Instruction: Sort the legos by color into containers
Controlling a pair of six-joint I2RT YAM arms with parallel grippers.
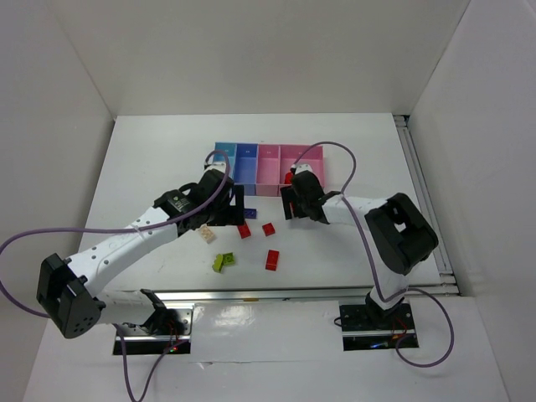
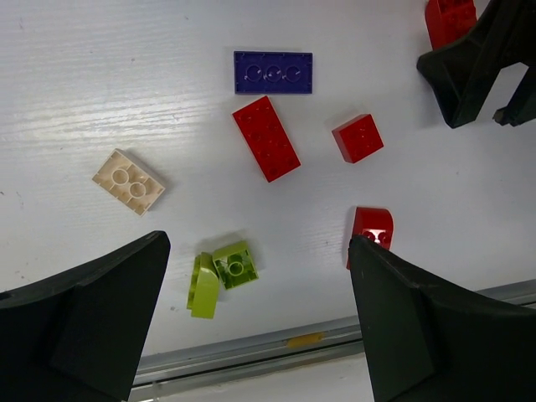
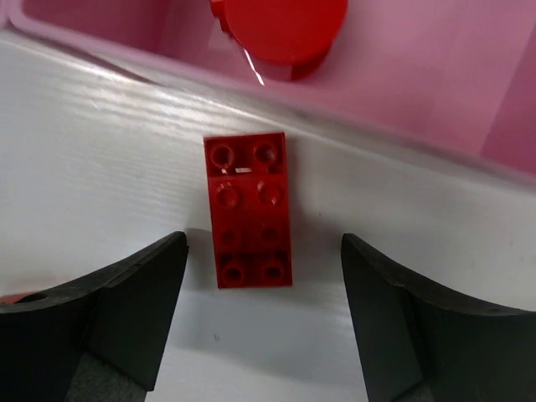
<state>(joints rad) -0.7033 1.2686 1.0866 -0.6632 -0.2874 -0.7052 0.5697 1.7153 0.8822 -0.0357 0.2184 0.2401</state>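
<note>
**Right claw open astride a red brick beside the pink tray**

The right gripper is held open low over the white table. Its dark fingers are set either side of a red eight-stud plastic brick. A gap is seen on both sides, so nothing is gripped. This brick lies flat, studs up, just in front of the near wall of the wider pink plastic tray. A round red plastic piece is seen inside that tray.

The left gripper is spread wide and holds nothing. It hangs above the loose pieces near the middle of the table. Beneath it these are seen:
- a dark blue flat plastic plate, farthest from the claw
- a long red plastic brick, just beside the plate
- a small square red plastic brick, near the long one
- a red sloped plastic piece, partly hidden behind one finger
- a beige plastic brick, apart from the others
- two lime green plastic pieces, lying between the fingers

All seven rest on the table, outside every container.

In the top view the trays are joined in a row at the far side of the table. A light blue plastic tray, a periwinkle blue plastic tray and a narrow pink plastic tray are followed by the wider pink one.
</note>
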